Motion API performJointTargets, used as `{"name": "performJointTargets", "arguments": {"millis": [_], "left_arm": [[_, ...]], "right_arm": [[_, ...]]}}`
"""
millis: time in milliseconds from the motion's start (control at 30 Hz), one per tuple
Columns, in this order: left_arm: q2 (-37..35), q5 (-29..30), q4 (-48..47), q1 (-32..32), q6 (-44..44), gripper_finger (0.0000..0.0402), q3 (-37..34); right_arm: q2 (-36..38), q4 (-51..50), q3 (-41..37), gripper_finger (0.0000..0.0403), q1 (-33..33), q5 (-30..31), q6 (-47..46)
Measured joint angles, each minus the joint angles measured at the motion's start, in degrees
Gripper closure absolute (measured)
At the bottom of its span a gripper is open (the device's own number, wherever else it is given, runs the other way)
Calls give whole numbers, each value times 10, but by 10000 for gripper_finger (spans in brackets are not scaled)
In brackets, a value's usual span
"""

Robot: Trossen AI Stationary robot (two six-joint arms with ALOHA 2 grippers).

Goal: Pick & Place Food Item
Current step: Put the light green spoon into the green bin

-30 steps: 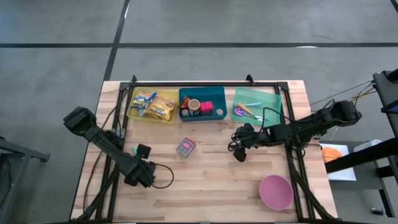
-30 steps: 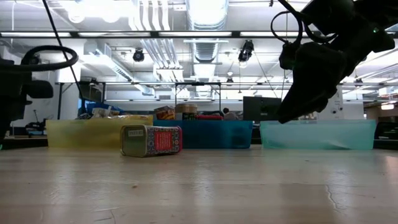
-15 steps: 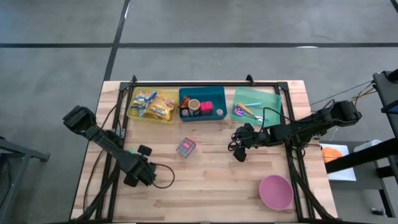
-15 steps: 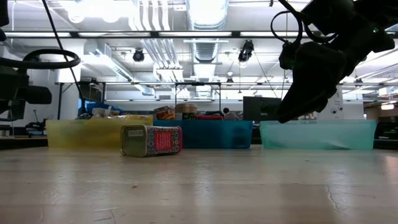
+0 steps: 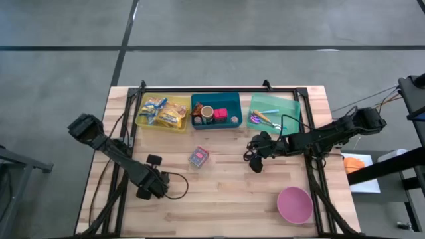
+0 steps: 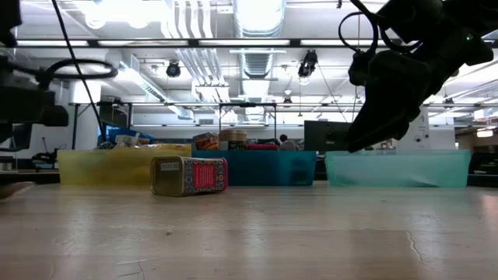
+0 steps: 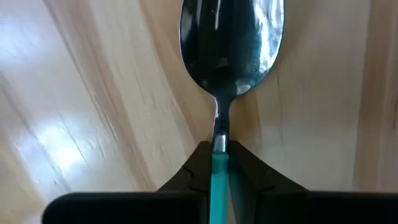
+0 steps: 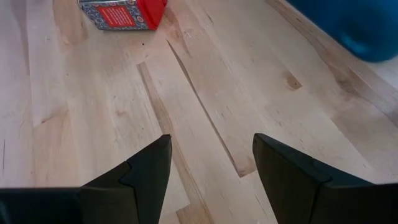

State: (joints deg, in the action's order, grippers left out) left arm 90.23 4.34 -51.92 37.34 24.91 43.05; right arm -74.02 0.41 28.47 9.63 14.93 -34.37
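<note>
From above, the wooden worktop [image 5: 226, 192] carries three bins along its far edge: a yellow bin [image 5: 163, 113] of packaged snacks on the left, a blue bin [image 5: 216, 111] of small containers in the middle, and a green bin [image 5: 273, 111] of utensils on the right. A small red and blue tin [image 5: 198, 157] lies on its side near the centre, just near of the blue bin. A pink bowl [image 5: 295, 204] sits at the near right corner. The left end effector [image 5: 153, 160] is low over the worktop, left of the tin. The right end effector [image 5: 255, 162] hangs right of the tin, near the green bin.

At worktop height, the tin [image 6: 189, 175] lies in front of the yellow and blue bins, and the right end effector [image 6: 366, 140] hovers above the surface with nothing in it.

The left wrist camera shows the left end effector [image 7: 219, 163] closed tight on the green handle of a spoon [image 7: 231, 43], whose metal bowl lies against the wood ahead.

The right wrist camera shows the right end effector [image 8: 211, 168] with fingers spread apart and empty, above bare boards, the tin [image 8: 124, 14] lying farther off.
</note>
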Motion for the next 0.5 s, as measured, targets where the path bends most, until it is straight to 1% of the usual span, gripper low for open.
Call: {"name": "performJointTargets", "arguments": {"millis": [100, 233, 367, 500], "left_arm": [[1, 29, 27, -1, 22, 372, 18], [1, 59, 20, -2, 26, 372, 39], [0, 120, 22, -14, 37, 372, 59], [-3, 171, 55, -36, 65, 372, 65]], "right_arm": [[0, 2, 0, 178, 0, 0, 0], [0, 4, 0, 178, 0, 0, -7], [0, 6, 0, 178, 5, 0, -15], [0, 9, 0, 178, 7, 0, -16]]}}
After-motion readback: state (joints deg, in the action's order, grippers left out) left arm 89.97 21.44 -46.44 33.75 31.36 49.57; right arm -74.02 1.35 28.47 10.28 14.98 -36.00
